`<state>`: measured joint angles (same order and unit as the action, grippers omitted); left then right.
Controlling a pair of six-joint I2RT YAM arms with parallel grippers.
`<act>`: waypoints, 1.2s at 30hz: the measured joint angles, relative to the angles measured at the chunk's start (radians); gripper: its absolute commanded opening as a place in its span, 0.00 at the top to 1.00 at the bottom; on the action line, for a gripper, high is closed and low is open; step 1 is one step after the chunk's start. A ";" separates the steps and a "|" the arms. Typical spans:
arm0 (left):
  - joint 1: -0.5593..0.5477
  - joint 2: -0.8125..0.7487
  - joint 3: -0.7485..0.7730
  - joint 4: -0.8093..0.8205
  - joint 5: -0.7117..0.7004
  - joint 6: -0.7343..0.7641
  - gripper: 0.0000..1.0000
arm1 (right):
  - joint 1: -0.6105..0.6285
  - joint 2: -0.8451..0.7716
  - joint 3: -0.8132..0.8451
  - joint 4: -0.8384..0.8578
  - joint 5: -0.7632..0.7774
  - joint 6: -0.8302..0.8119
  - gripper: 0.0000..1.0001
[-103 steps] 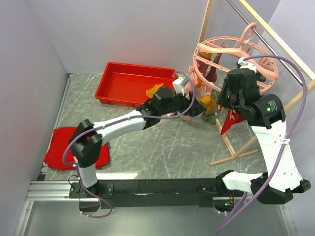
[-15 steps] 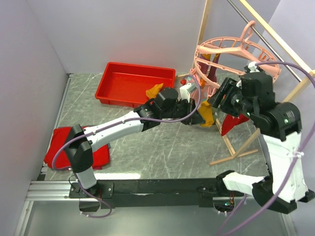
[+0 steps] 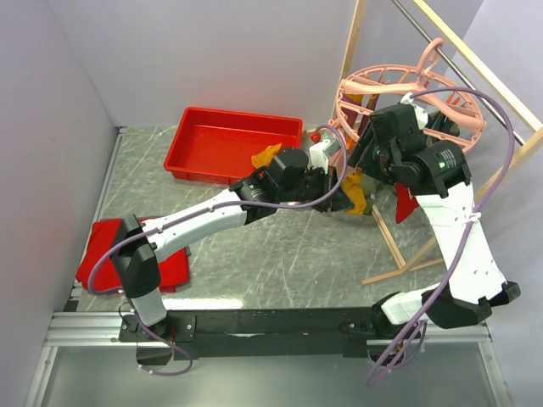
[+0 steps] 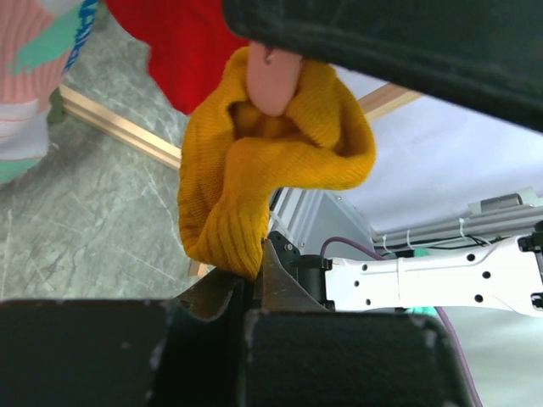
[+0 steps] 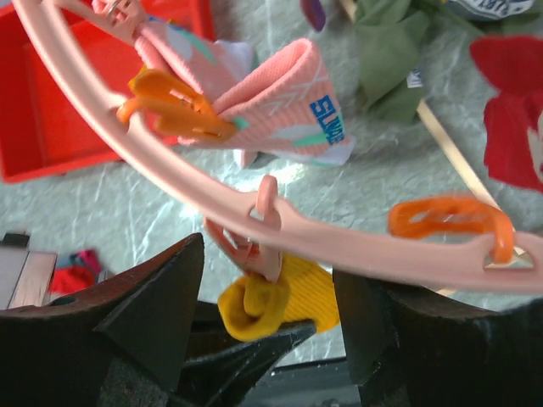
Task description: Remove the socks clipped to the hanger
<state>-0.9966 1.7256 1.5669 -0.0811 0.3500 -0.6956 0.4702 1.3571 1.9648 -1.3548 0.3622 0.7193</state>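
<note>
A mustard yellow sock (image 4: 271,153) hangs from a pink clip (image 5: 265,242) of the round pink hanger (image 3: 407,89). My left gripper (image 4: 249,270) is shut on the sock's lower end. My right gripper (image 5: 267,271) is open, its fingers (image 5: 144,314) on either side of that pink clip, just under the hanger's ring (image 5: 356,246). An orange clip (image 5: 170,110) holds a pink and mint sock (image 5: 284,110). An olive green sock (image 5: 386,59) and a red sock (image 5: 509,110) hang further along. In the top view both grippers meet at the mustard sock (image 3: 358,193).
The hanger hangs from a wooden-framed rail (image 3: 475,59) whose legs stand at the right of the table. A red tray (image 3: 233,140) sits at the back with a yellow item at its edge. A flat red cloth (image 3: 97,254) lies front left. An empty orange clip (image 5: 450,220) dangles from the ring.
My right gripper has opened and moved a little left to straddle the pink clip. The left gripper has closed on the mustard sock.
</note>
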 measured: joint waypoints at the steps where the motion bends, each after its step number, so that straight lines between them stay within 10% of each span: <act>1: 0.000 0.000 0.001 -0.004 -0.003 0.001 0.99 | 0.005 0.006 0.002 0.000 0.018 0.006 0.32; 30: -0.012 0.026 0.027 -0.021 -0.008 0.004 0.99 | 0.048 0.022 -0.043 0.030 0.171 0.084 0.47; 36: -0.012 0.026 0.027 -0.022 -0.008 0.004 0.99 | 0.049 0.021 -0.052 0.045 0.172 0.069 0.67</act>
<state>-1.0084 1.7515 1.5936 -0.1032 0.3420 -0.6914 0.5194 1.3781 1.9129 -1.3094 0.5346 0.7879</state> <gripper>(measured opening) 0.033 0.419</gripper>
